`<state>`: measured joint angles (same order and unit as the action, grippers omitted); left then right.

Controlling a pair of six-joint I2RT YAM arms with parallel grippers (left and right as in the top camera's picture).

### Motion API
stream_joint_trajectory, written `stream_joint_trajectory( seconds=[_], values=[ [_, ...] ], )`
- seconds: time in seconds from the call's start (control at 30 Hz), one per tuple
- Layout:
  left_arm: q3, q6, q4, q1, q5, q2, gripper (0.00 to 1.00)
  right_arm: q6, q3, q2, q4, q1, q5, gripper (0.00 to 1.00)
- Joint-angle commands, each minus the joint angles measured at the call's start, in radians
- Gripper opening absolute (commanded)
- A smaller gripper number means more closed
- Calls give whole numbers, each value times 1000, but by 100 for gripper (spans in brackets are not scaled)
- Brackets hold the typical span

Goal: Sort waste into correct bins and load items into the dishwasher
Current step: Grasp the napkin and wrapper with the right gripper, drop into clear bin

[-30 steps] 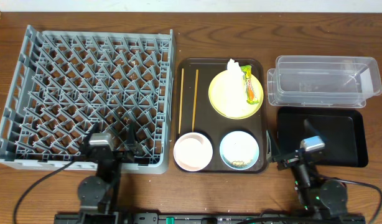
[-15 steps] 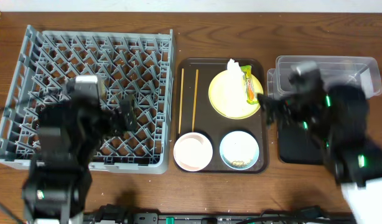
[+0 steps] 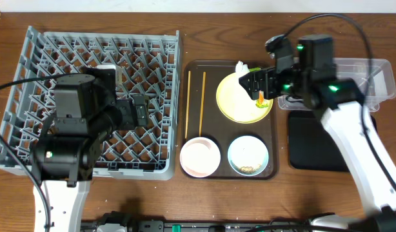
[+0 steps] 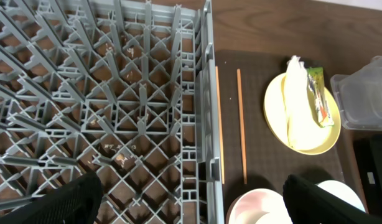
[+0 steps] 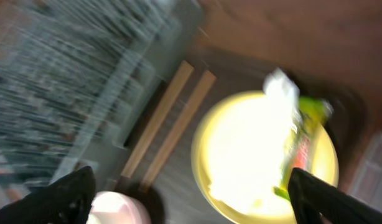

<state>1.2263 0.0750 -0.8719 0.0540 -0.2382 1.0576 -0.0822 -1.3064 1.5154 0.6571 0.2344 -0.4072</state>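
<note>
Both jaws wide apart, brown wood-grain table [image 3: 237, 32]

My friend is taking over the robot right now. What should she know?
Left end effector: open, empty, over the dish rack.
Right end effector: open, empty, above the plate.
Tissue and wrapper lie on the plate; crumbs in the blue bowl; pink bowl and chopsticks on the brown tray.
Nothing sorted or loaded.
To do: everything, into clear tub, black tray and rack.
</note>
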Motion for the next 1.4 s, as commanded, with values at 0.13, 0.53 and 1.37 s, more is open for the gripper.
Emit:
stream_joint_trajectory(
  seconds=[0.13,0.53,1.37],
  values=[
    [19,2,-3,-2,-15,52,95,-103,-12,212,-22,91,469,67],
    [18,2,-3,-2,-15,104,95,-195,-12,481,-195,86,560,42],
    [18,2,-3,-2,-15,107,95,-686,-22,105,-12,-197,552,1]
  ],
)
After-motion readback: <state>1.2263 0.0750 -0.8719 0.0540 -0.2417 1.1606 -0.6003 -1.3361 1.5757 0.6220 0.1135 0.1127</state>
